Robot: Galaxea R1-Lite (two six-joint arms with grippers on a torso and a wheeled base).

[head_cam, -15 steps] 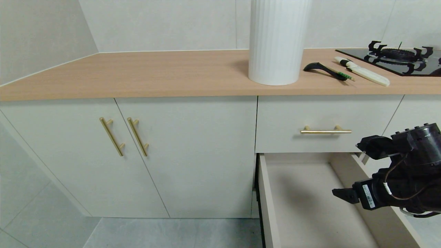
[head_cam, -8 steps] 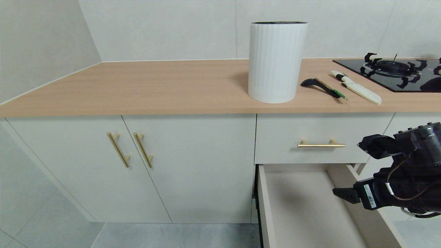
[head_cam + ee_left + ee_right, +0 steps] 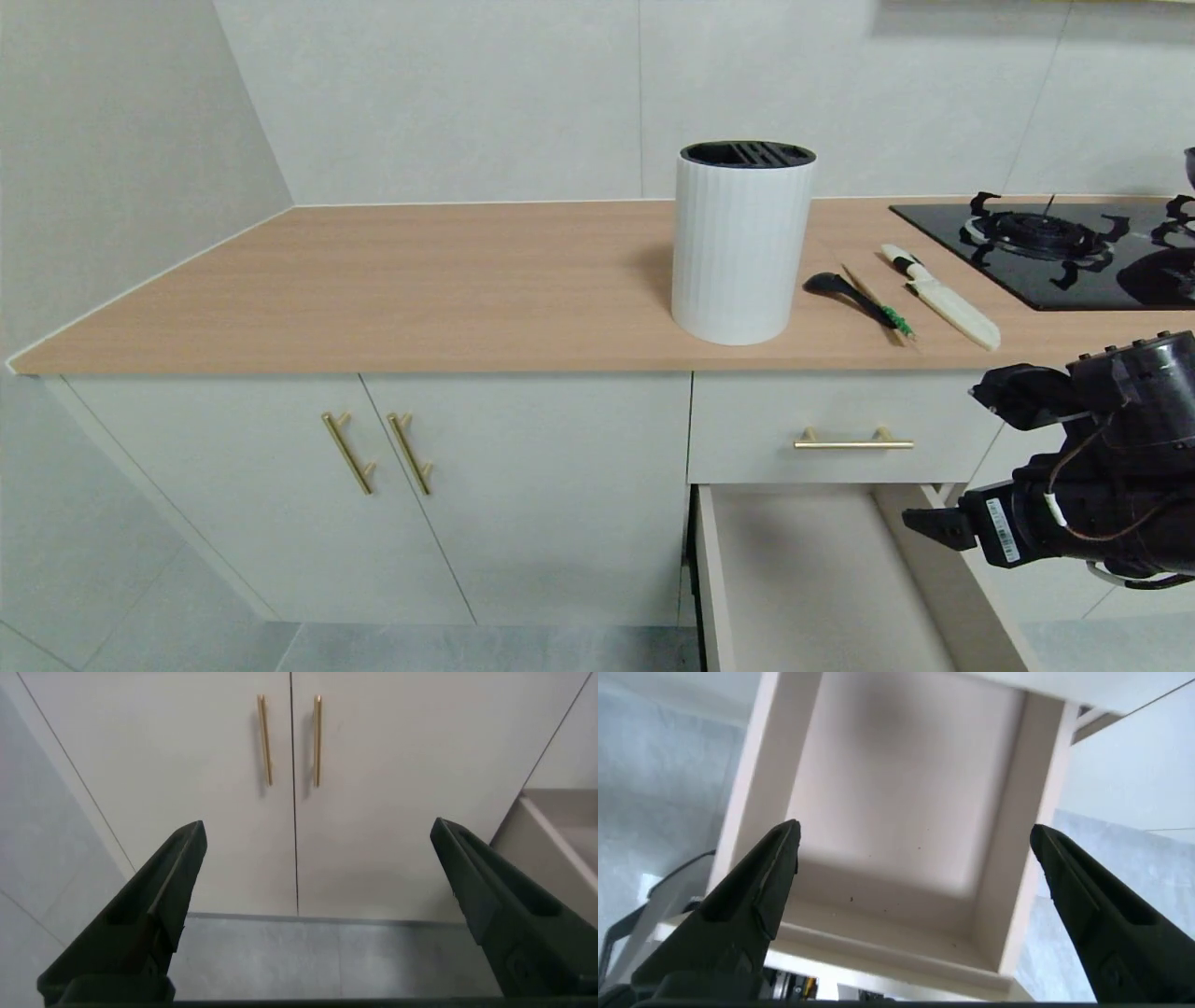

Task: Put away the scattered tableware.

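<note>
Below and to the left of the holder [image 3: 742, 252], my left gripper [image 3: 318, 829] hangs with its jaws spread wide and nothing between them. It faces the two doors [image 3: 374, 812] under the worktop [image 3: 420, 280], whose gold handles [image 3: 264, 740] sit side by side.

The holder is white and ribbed, with a black slotted top, and it stands upright near the front edge of the worktop.

Just right of the holder lies the spoon [image 3: 840, 291], black, its bowl towards the holder. The chopsticks [image 3: 882, 308] lie against the spoon's handle, with green at their near end. Right of those, a little apart, lies the knife [image 3: 938, 297], its pale blade pointing to the front edge. Further right of the holder, set into the worktop, is the hob [image 3: 1046, 247].

Under the holder's right side a shut drawer front carries a gold bar [image 3: 853, 444]. Below it the drawer [image 3: 803, 579] is pulled out, its pale floor bare.

Low and right of the holder, my right gripper [image 3: 941, 457] hangs over the drawer's right side, jaws wide apart and holding nothing.
</note>
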